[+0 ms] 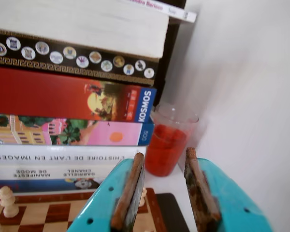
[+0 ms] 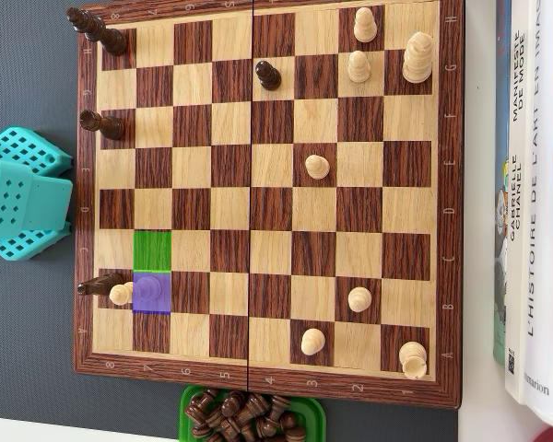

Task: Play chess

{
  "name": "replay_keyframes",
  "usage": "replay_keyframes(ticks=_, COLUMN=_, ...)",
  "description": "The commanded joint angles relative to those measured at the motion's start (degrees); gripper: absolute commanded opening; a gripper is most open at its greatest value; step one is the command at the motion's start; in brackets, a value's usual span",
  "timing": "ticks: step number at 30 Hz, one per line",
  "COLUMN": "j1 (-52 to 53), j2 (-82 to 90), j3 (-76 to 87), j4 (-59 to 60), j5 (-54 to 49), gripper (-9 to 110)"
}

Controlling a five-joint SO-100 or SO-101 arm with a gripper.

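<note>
Chessboard [image 2: 267, 198] fills most of my overhead view, resting on a dark grey surface [image 2: 32, 350]. Wooden frame, light and dark squares. Two squares near the board's lower left carry colour overlays: a green square [image 2: 152, 250] and, directly below it, a purple square [image 2: 152, 293] with a light piece on it, partly tinted.

Stack of books and game boxes [image 1: 72, 96] sits off the board's right edge in the overhead view; in the wrist view it rises behind the board, a red KOSMOS box [image 1: 77, 99] in the middle of the pile.

Teal arm base [image 2: 23, 193] is at the left edge of the overhead view, just beside the board.

The fingers [image 1: 164, 193] show in the wrist view only: teal shells with brown inner pads, spread apart, nothing between them, held up level, well away from the board.

A clear plastic cup [image 1: 171, 140] with red contents stands on the white surface beyond the fingers, next to the book stack.

A green tray [image 2: 251, 416] of dark pieces lies touching the board's lower edge in the overhead view.

Pieces: light ones scattered over the right half, a light pawn [image 2: 317, 167] near centre. Dark ones mostly along the left edge; a dark pawn [image 2: 267, 75] stands alone toward the top middle. One dark piece [image 2: 100, 284] stands upright by the head of the light piece on the purple square.
</note>
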Motion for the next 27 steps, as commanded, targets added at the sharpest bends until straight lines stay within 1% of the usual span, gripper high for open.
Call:
replay_keyframes(ticks=1, j1=1.41, j2=-3.25, j3=-8.79, j4=14.33, j5=0.09, gripper=14)
replay_keyframes(ticks=5, j1=4.39, j2=-8.44, j3=-16.0, j4=32.52, j5=0.18, gripper=14)
replay_keyframes(ticks=11, j1=7.29, j2=-17.75, j3=-23.2, j4=49.31, j5=-0.35, gripper=14)
replay_keyframes(ticks=14, j1=8.17, j2=-22.15, j3=-25.93, j4=54.23, j5=-0.44, gripper=14)
replay_keyframes(ticks=23, j1=8.61, j2=-34.89, j3=-30.15, j4=61.7, j5=-0.44, gripper=14)
replay_keyframes(ticks=27, j1=10.46, j2=-39.02, j3=-31.38, j4=66.36, j5=-0.44, gripper=14)
